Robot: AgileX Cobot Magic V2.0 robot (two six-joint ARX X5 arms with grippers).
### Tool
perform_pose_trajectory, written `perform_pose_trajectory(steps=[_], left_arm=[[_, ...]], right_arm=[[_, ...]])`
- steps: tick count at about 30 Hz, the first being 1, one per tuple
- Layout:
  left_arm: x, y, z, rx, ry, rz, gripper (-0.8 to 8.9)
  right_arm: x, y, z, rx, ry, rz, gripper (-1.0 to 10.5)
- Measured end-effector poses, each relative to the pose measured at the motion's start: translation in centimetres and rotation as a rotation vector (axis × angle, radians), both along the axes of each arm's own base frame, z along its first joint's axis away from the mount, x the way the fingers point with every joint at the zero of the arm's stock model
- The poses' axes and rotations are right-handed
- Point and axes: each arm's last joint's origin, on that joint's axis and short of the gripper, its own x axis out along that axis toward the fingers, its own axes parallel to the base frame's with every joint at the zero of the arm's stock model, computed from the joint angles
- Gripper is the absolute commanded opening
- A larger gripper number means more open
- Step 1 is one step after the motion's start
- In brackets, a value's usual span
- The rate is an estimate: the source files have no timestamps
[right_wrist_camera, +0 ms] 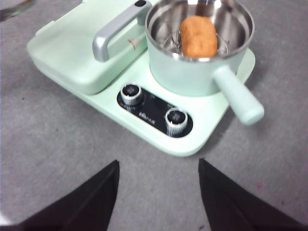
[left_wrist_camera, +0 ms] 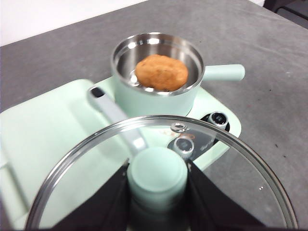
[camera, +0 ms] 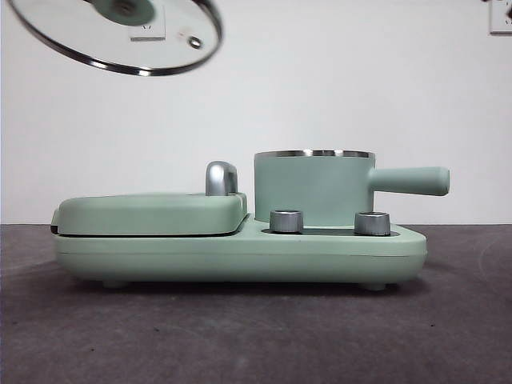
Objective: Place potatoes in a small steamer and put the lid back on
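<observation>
The orange-brown potato [left_wrist_camera: 161, 72] [right_wrist_camera: 198, 36] lies inside the small mint-green steamer [camera: 314, 190] [left_wrist_camera: 156, 94] [right_wrist_camera: 192, 72], which stands on the right half of the cooker base. My left gripper [left_wrist_camera: 157, 179] is shut on the green knob of the glass lid [left_wrist_camera: 231, 173]. The lid [camera: 120, 40] hangs tilted in the air at the upper left of the front view, above the griddle side and short of the steamer. My right gripper [right_wrist_camera: 158, 166] is open and empty, held above the table in front of the cooker's knobs.
The mint-green cooker base [camera: 240, 252] carries a flat hinged griddle [camera: 148, 212] with a chrome handle [camera: 222, 178] on its left half. Two chrome dials [camera: 286, 221] [camera: 372, 223] sit at its front. The steamer's handle [camera: 410, 181] sticks out to the right. Grey table all around.
</observation>
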Motion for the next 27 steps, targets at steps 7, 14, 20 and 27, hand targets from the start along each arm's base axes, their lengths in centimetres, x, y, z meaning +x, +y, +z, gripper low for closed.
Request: perform_pose_trajectory(steps=[7, 14, 20, 27], left_arm=[[3.3, -3.6, -1.9, 0.014, -0.040, -0.059, 0.14], [7.5, -7.5, -3.9, 0.035, -0.077, -0.099, 0.14], [10.7, -10.9, -3.0, 0.014, -0.158, -0.128, 0.14], [14.4, -13.9, -3.8, 0.025, -0.173, -0.136, 0.14]], right_arm=[[-1.4, -0.8, -0.6, 0.026, -0.010, -0.012, 2.5], [-1.7, -0.9, -0.6, 0.028, -0.006, -0.013, 2.5], [-1.9, -1.0, -0.9, 0.013, 0.023, -0.013, 2.5], [-1.9, -1.0, -0.9, 0.009, 0.030, -0.014, 2.5]])
